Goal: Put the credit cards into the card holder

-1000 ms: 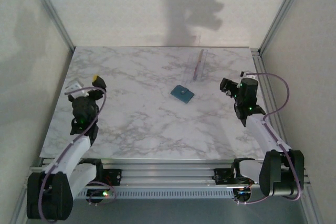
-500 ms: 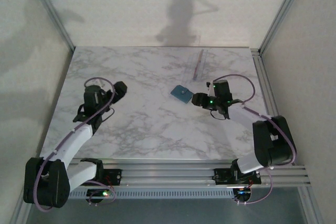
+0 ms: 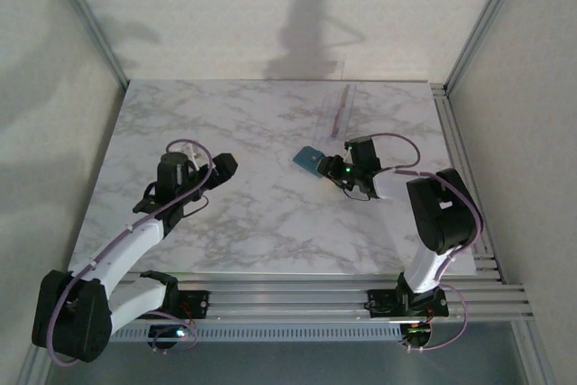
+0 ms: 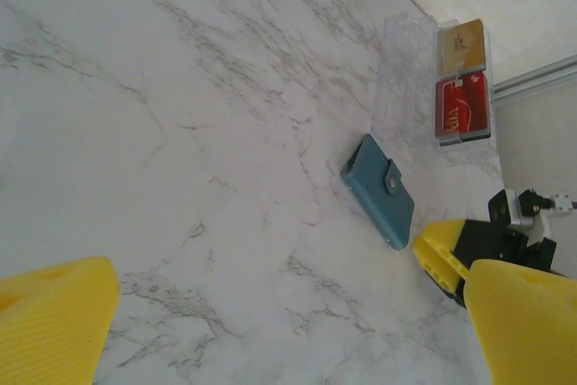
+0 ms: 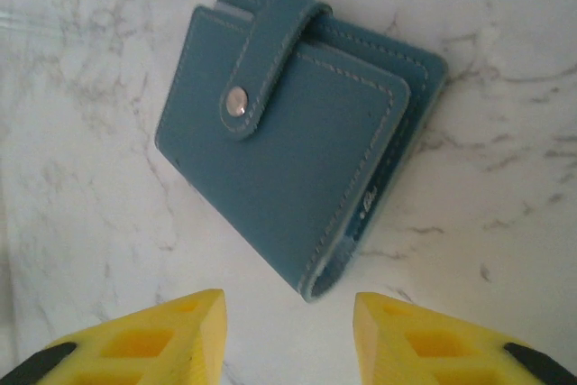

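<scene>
The clear card holder (image 4: 410,78) lies toward the marble bench's (image 3: 252,214) far edge, with a gold card (image 4: 461,46) and a red card (image 4: 462,105) at one end. The right gripper (image 5: 288,331), jaws spread, hovers just short of the closed teal wallet (image 5: 288,160). The left gripper (image 4: 288,317) is also spread.

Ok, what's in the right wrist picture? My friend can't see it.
A small teal wallet, snapped shut, lies flat on the white marble table. The right gripper's two yellow fingertips stand open at the bottom edge, just short of the wallet and not touching it.
</scene>
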You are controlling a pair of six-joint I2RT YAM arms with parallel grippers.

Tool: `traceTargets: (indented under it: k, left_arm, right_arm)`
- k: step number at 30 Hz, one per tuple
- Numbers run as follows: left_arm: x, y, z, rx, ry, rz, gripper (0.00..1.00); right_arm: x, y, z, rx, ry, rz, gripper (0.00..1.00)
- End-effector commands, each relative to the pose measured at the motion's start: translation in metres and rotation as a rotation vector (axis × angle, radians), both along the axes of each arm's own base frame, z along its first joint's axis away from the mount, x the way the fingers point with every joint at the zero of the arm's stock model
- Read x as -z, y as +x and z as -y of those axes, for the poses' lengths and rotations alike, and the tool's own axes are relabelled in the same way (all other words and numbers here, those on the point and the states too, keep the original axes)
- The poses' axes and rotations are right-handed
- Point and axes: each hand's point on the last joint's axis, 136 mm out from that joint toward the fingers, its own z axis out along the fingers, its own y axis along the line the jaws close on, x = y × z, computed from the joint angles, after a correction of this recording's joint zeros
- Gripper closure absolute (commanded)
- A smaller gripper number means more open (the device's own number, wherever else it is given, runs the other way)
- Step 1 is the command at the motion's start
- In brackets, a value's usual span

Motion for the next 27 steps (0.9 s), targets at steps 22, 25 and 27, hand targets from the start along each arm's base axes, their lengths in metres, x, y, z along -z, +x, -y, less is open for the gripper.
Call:
traceTargets:
  k: [22,25,27]
  left_arm:
    - [0.027,-0.015,0.012,0.041,0.05,-0.073,0.02]
    - [0.029,-0.016,0.011,0.034,0.049,-0.072,0.01]
    - [0.029,-0.014,0.015,0.047,0.03,-0.068,0.01]
  right_arm:
    - [0.013,0.017,-0.017,0.084,0.058,-0.022,0.89]
    - [0.016,0.015,-0.021,0.075,0.048,-0.043,0.77]
    - [0.016,0.013,-0.021,0.089,0.041,-0.046,0.73]
